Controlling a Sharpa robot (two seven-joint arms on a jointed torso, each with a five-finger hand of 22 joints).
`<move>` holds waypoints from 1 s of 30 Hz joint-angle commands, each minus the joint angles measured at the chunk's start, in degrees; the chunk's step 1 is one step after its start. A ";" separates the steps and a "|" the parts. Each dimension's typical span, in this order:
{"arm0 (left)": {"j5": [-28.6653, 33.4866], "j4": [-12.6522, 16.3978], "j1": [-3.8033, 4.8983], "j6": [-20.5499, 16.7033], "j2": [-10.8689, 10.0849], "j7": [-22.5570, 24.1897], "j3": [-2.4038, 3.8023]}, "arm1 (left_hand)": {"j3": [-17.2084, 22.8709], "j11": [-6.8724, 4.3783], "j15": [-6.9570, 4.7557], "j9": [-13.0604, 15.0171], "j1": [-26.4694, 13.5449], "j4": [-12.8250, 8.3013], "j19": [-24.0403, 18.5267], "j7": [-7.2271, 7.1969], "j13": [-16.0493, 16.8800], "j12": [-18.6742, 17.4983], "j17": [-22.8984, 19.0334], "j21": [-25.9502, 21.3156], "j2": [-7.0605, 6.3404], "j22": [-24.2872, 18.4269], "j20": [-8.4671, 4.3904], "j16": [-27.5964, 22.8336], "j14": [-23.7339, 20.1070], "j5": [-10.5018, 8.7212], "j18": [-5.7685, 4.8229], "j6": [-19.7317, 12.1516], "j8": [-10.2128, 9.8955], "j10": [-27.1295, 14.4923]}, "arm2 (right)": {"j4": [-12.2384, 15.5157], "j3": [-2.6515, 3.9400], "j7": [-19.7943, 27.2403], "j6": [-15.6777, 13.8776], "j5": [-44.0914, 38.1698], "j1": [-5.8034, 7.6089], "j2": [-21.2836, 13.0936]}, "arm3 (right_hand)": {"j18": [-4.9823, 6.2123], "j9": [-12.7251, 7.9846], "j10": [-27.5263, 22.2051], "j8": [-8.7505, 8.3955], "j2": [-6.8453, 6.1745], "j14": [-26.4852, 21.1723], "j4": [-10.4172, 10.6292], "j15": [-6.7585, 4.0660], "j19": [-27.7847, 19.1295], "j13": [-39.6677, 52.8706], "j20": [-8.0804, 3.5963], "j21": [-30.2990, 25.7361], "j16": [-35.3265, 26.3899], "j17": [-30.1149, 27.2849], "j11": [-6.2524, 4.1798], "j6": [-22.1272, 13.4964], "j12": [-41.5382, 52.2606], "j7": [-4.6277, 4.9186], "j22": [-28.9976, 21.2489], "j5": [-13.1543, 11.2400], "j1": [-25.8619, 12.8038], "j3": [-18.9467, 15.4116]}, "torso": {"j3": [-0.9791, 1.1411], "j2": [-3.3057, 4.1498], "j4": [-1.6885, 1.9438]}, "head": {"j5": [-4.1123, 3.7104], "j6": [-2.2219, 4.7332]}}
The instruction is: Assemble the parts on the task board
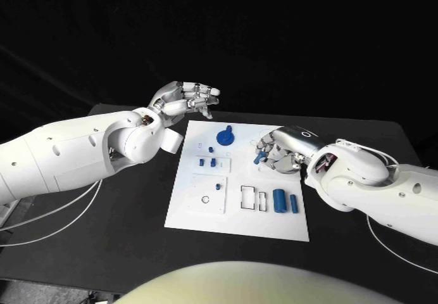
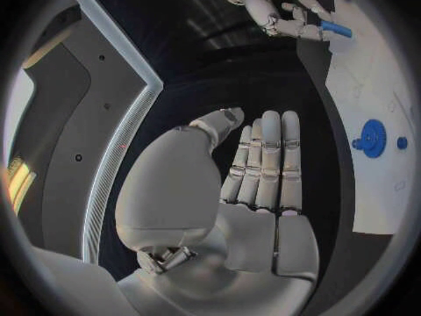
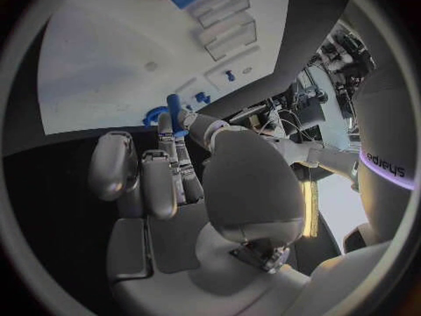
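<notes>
The white task board (image 1: 239, 218) lies in the middle of the black table. On it are a blue gear (image 1: 225, 135), small blue pegs (image 1: 208, 162) and two blue cylinders (image 1: 285, 201) beside empty frames. My right hand (image 1: 281, 152) hovers over the board's far right part and pinches a small blue peg (image 1: 259, 158) between thumb and fingers; the peg (image 3: 175, 105) juts from the fingertips in the right wrist view. My left hand (image 1: 187, 98) is raised beyond the board's far left corner, fingers apart, holding nothing. The left wrist view shows its flat palm (image 2: 259, 189), the gear (image 2: 372, 137) and the held peg (image 2: 336, 29).
White cables (image 1: 55, 218) trail over the table's left side under my left arm. Bare black table (image 1: 119, 253) lies in front of and to the left of the board. A white camera housing is fixed at my left wrist near the board's left edge.
</notes>
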 commanded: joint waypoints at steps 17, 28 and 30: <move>-0.13 -0.63 0.02 1.01 1.33 0.51 0.03 | -0.26 0.04 0.11 0.05 -0.23 0.01 0.07 0.11 0.02 0.26 -0.07 -0.26 -0.01 -0.06 0.42 -0.17 -0.29 0.18 0.74 -0.28 -0.24 -0.35 | 2.38 -0.73 2.31 -1.54 0.01 -4.04 11.37 | -1.04 1.34 0.47 0.50 0.11 1.66 -0.20 -0.40 0.32 -0.03 -0.04 -0.08 0.08 -0.14 0.06 0.35 -0.38 -0.03 2.27 0.30 -0.03 0.29 | 0.00 0.15 0.18 | 1.49 0.09; -0.12 -0.60 0.03 1.05 1.69 0.46 0.03 | -0.29 0.06 0.12 0.08 -0.24 0.01 0.12 0.12 0.02 0.31 -0.07 -0.30 0.03 -0.10 0.43 -0.16 -0.30 0.18 0.74 -0.29 -0.24 -0.38 | -2.24 -1.44 2.51 0.28 -0.34 -6.37 15.01 | -0.98 1.38 0.38 0.47 0.07 1.61 -0.21 -0.37 0.21 -0.09 -0.06 -0.37 -0.04 -0.37 0.15 0.13 -0.59 0.10 2.14 0.53 -0.17 0.37 | 0.08 0.23 0.03 | 2.20 -0.27; -0.12 -0.61 0.03 1.05 1.71 0.45 0.03 | -0.29 0.06 0.12 0.08 -0.24 0.01 0.12 0.12 0.02 0.31 -0.07 -0.30 0.03 -0.10 0.43 -0.16 -0.30 0.18 0.74 -0.29 -0.24 -0.38 | -2.76 -1.49 2.49 0.72 -0.46 -6.57 15.37 | -0.98 1.38 0.38 0.47 0.07 1.61 -0.21 -0.37 0.21 -0.09 -0.06 -0.37 -0.04 -0.37 0.15 0.13 -0.59 0.10 2.14 0.53 -0.17 0.37 | 0.10 0.17 0.08 | 2.20 -0.34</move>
